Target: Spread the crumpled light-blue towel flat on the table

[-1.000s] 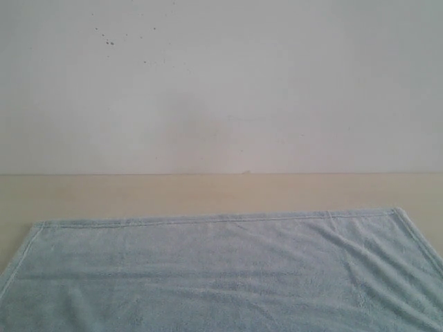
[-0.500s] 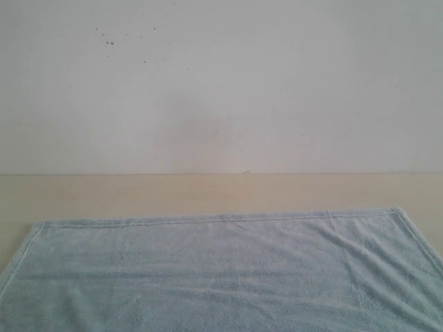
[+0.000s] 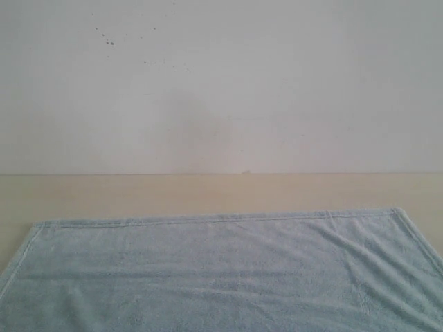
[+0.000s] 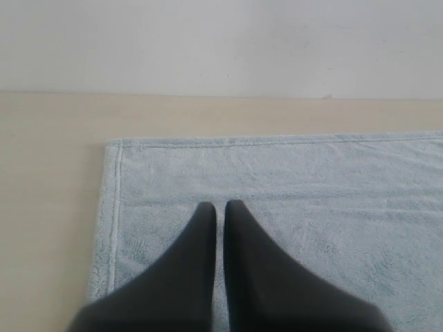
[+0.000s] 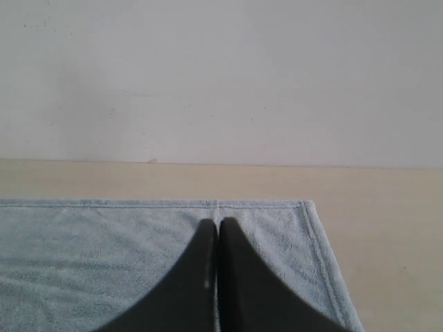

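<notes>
Towel flat on table

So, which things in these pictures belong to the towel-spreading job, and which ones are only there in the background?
Belongs to the job:
- the towel, lying flat
- the table under it
- the left gripper and the right gripper, both shut over the towel

Not part of it:
- the white wall behind the table
- a few dark specks on that wall
</notes>
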### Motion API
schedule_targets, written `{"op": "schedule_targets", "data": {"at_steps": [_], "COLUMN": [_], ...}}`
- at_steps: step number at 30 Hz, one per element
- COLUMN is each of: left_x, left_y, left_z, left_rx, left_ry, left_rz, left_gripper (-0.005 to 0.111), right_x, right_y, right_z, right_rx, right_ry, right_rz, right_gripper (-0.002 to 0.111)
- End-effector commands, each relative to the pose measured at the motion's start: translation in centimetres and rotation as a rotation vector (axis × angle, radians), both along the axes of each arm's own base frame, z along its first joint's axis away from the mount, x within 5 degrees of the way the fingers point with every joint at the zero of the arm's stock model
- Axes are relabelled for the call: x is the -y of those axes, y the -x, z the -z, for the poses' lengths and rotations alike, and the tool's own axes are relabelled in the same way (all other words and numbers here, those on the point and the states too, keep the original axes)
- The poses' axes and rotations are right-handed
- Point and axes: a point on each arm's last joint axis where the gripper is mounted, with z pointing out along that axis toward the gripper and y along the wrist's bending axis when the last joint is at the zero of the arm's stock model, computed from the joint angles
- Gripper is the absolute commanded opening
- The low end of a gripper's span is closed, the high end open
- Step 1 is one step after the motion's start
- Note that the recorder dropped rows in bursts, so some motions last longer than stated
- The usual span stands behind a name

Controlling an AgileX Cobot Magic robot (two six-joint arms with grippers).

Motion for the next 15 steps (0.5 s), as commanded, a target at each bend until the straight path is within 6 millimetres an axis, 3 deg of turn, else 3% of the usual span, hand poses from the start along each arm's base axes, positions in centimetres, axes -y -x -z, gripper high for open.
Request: {"op": "schedule_targets", "data": {"at_steps": [1,12,15], "left_x": [0.05,0.06,0.09], "left_y": [0.00,0.01,0.02], "left_z": [0.03,0.05,0.08], "left_rx": [0.006,0.003,0.021], "left_ry": [0.009,0.011,-0.115], "left_rz": [0.005,0.005,0.034], "left_gripper": [0.004,0.004,0.004], "right_x": [0.01,0.01,0.01], "right_y": [0.04,0.04,0.04], "right_z": [-0.11,-0.11,-0.11], "right_rx": [0.013,0.013,0.013], "right_ry": [0.001,0.001,-0.002], "right_rz": [0.001,0.001,0.001], "right_gripper": [0.000,0.000,0.000]}}
